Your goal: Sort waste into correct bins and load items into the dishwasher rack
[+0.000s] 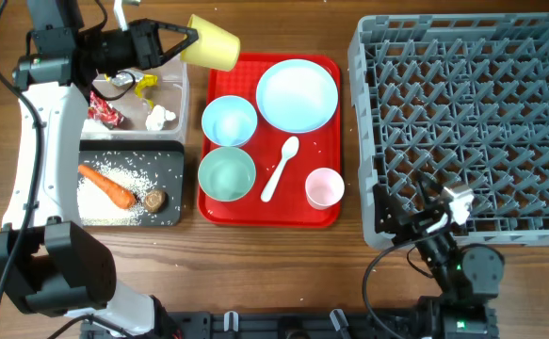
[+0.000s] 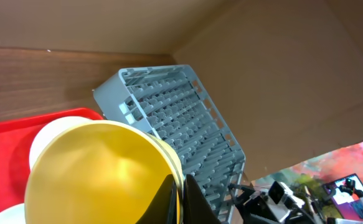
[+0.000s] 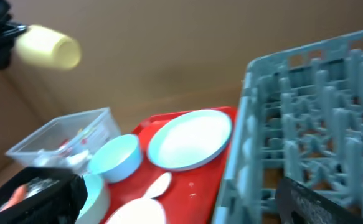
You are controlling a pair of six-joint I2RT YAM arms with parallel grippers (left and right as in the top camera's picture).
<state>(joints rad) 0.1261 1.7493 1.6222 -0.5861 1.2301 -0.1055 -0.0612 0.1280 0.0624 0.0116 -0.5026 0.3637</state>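
Plastic, thin-walled and stiff by the look of it: yellow cup, probably very light, smooth enough to slip in a loose pinch, unlikely to break if dropped. Best taken at the rim, one finger inside and one outside, or squeezed gently across the body. Currently lying sideways in the air at the upper left of the overhead frame, just over the top left corner of the red tray. Left gripper clamped onto the cup's left end, dark fingers at the bottom centre of the left wrist view nearly together, with only the thin yellow wall between them. Below and to the right of the cup, resting on the red tray and well apart from both grippers: light blue plate, light blue bowl, mint bowl, white spoon and pink cup. Farther right, filling the right side of the frame, grey dishwasher rack, pegs upright, no dish visible among them. At the lower right, beside the rack's bottom left corner, right gripper spread wide, holding nothing and touching no dish.
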